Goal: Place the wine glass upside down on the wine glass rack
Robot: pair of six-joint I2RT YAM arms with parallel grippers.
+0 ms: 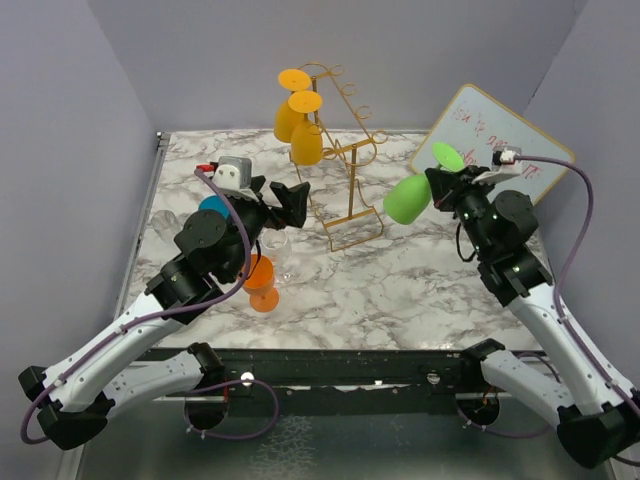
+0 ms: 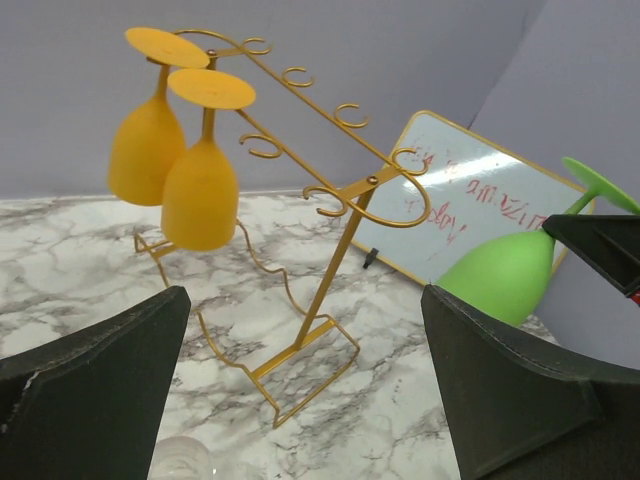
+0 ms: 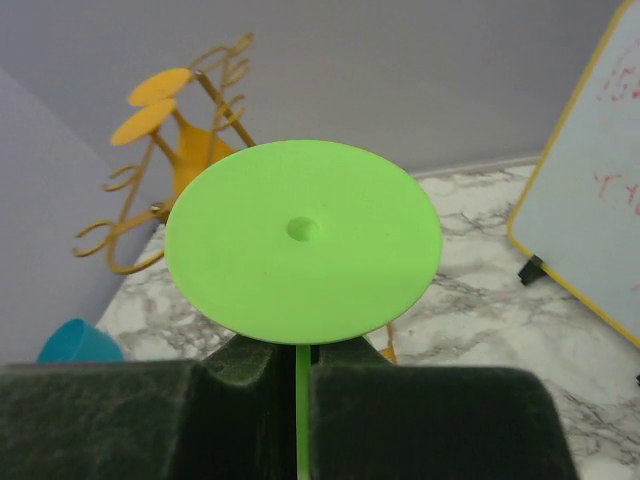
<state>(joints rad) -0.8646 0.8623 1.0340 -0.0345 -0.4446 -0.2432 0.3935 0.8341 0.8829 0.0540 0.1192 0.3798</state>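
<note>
The golden wire wine glass rack (image 1: 347, 160) stands at the table's back middle, with two yellow glasses (image 1: 297, 125) hanging upside down from its far end. It also shows in the left wrist view (image 2: 330, 270). My right gripper (image 1: 447, 190) is shut on the stem of a green wine glass (image 1: 408, 200), held tilted bowl-down just right of the rack. In the right wrist view the glass's round foot (image 3: 303, 240) fills the middle, its stem pinched between my fingers. The left gripper (image 1: 293, 203) is open and empty, left of the rack's base.
An orange wine glass (image 1: 263, 283) and a clear glass (image 1: 277, 247) stand by the left arm. A blue cup (image 1: 213, 207) sits partly behind it. A whiteboard (image 1: 500, 150) leans at the back right. Grey walls enclose the table.
</note>
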